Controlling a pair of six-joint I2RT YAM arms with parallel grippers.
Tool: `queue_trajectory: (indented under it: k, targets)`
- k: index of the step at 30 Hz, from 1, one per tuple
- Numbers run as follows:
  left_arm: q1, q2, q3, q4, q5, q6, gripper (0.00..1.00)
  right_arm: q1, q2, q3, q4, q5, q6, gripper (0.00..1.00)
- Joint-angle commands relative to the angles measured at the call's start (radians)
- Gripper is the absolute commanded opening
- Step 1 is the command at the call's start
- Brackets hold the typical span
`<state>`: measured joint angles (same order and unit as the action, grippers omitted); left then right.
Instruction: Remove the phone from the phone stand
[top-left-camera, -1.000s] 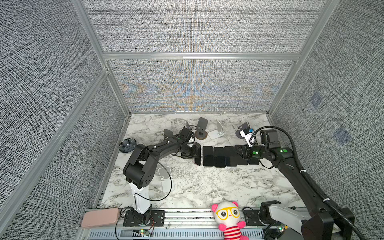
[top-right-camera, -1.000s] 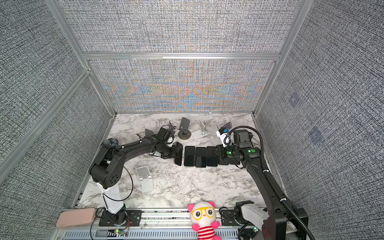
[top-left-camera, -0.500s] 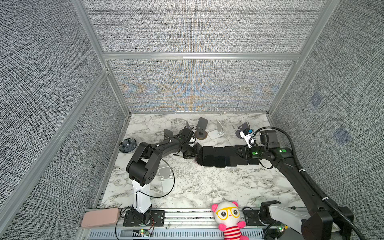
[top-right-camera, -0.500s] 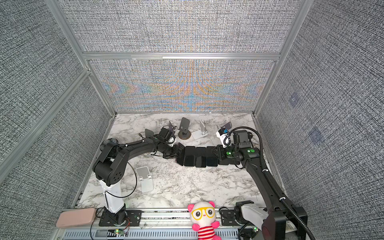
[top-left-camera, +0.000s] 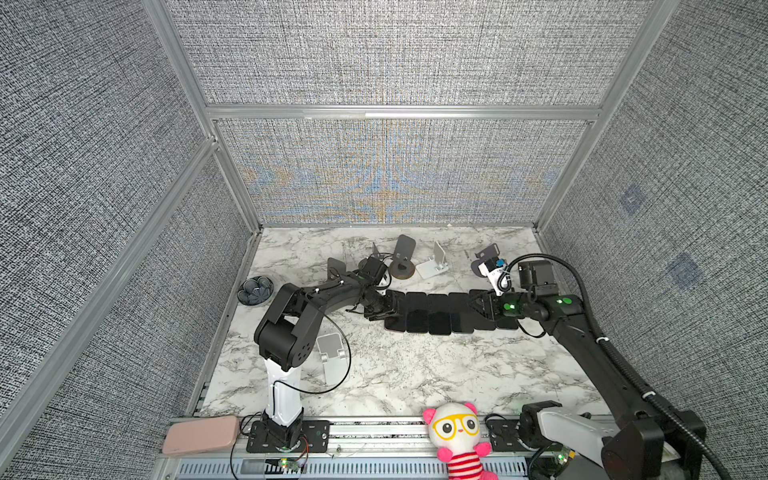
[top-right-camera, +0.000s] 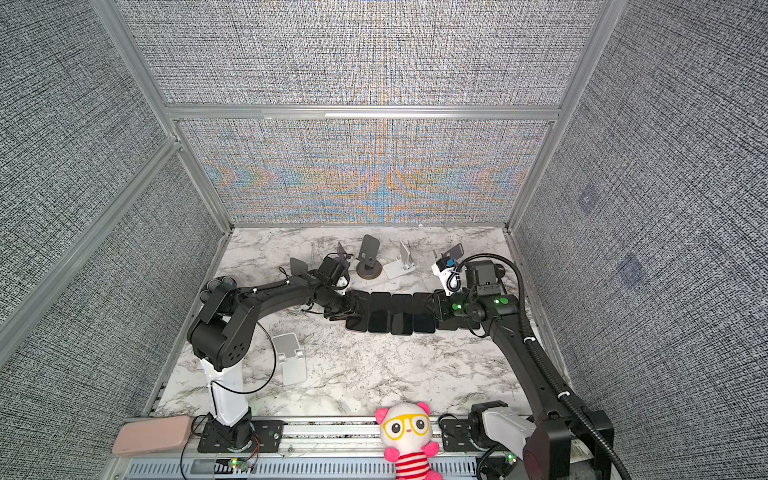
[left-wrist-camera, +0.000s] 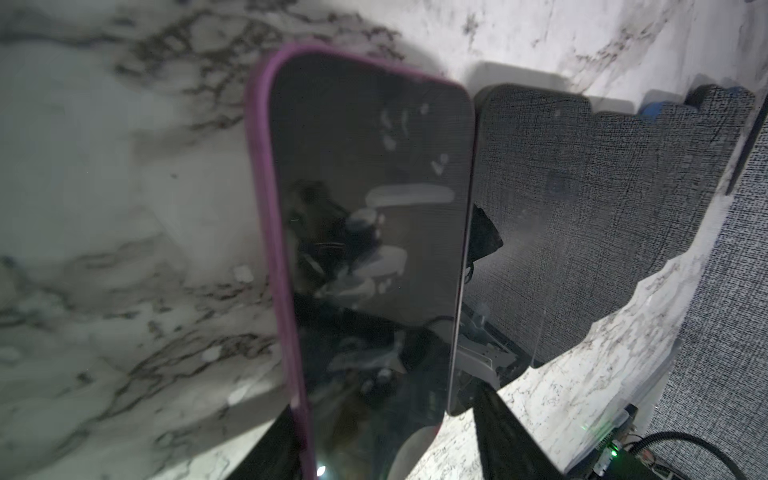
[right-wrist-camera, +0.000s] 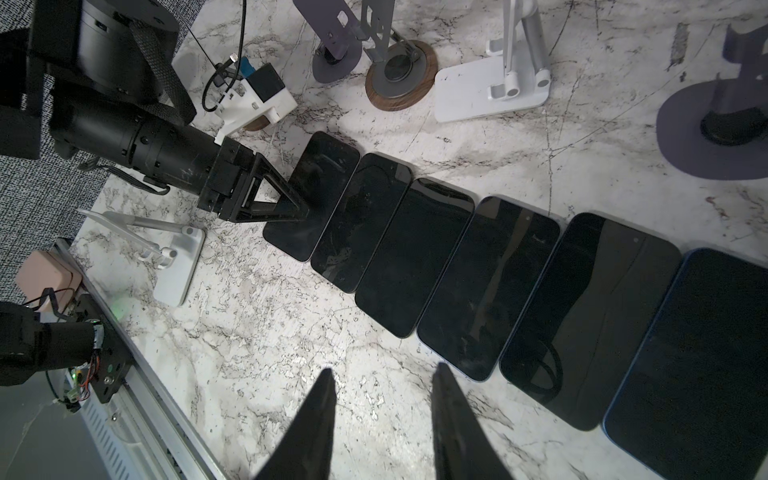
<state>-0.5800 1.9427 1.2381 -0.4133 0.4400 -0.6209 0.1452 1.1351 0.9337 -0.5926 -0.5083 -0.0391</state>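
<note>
Left gripper (top-left-camera: 383, 309): spread, with its fingers (left-wrist-camera: 503, 440) on either side of the near end of the purple-cased phone (left-wrist-camera: 370, 216). A gap shows on one side and we see no pinch.
Right gripper (right-wrist-camera: 385, 370): jaws apart with nothing between them, hovering over the bare marble table (top-left-camera: 415, 374) just beside the row of phones (right-wrist-camera: 415, 257).
Phone's place: flat on the table, screen up, at the left end of that row in both top views. Its long edge is against the next phone (left-wrist-camera: 540, 208), or perhaps just over it; we cannot tell which. It sits on no stand.
Stands: the white stand (top-left-camera: 332, 357) near the left arm's base and the round-based stand (top-left-camera: 402, 272) at the back both look empty to us.
Step in hand: we judge this to be the letting-go. The removal itself looks done.
Next move: we would draw the left gripper up and back cleanly, without dragging the case or nudging the row.
Phone's looks: dark glossy screen with smudges, reflecting the gripper, in a magenta-purple case with rounded corners. It is a little blurred in the left wrist view.
</note>
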Motion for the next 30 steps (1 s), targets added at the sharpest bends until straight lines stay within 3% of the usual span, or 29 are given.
queue_trajectory:
  k: [1, 8, 19, 22, 27, 30]
  targets:
    - [0.001, -0.012, 0.011, -0.033, -0.026, 0.034, 0.7, 0.0, 0.007, 0.003, 0.013, -0.019, -0.007, 0.34]
    - [0.001, -0.025, 0.027, -0.058, -0.028, 0.049, 0.86, -0.001, 0.006, 0.0, 0.016, -0.021, -0.002, 0.34]
    - [-0.003, -0.075, 0.052, -0.128, -0.093, 0.087, 0.88, 0.0, -0.003, -0.007, 0.034, -0.006, 0.009, 0.34]
    - [-0.006, -0.101, 0.053, -0.132, -0.116, 0.113, 0.88, -0.001, -0.022, -0.021, 0.054, 0.059, 0.032, 0.35]
    - [-0.005, -0.203, 0.048, -0.146, -0.254, 0.196, 0.9, -0.002, -0.077, -0.062, 0.087, 0.231, 0.071, 0.38]
    - [0.0, -0.259, 0.09, -0.232, -0.435, 0.201, 0.96, -0.002, -0.11, -0.095, 0.128, 0.326, 0.102, 0.41]
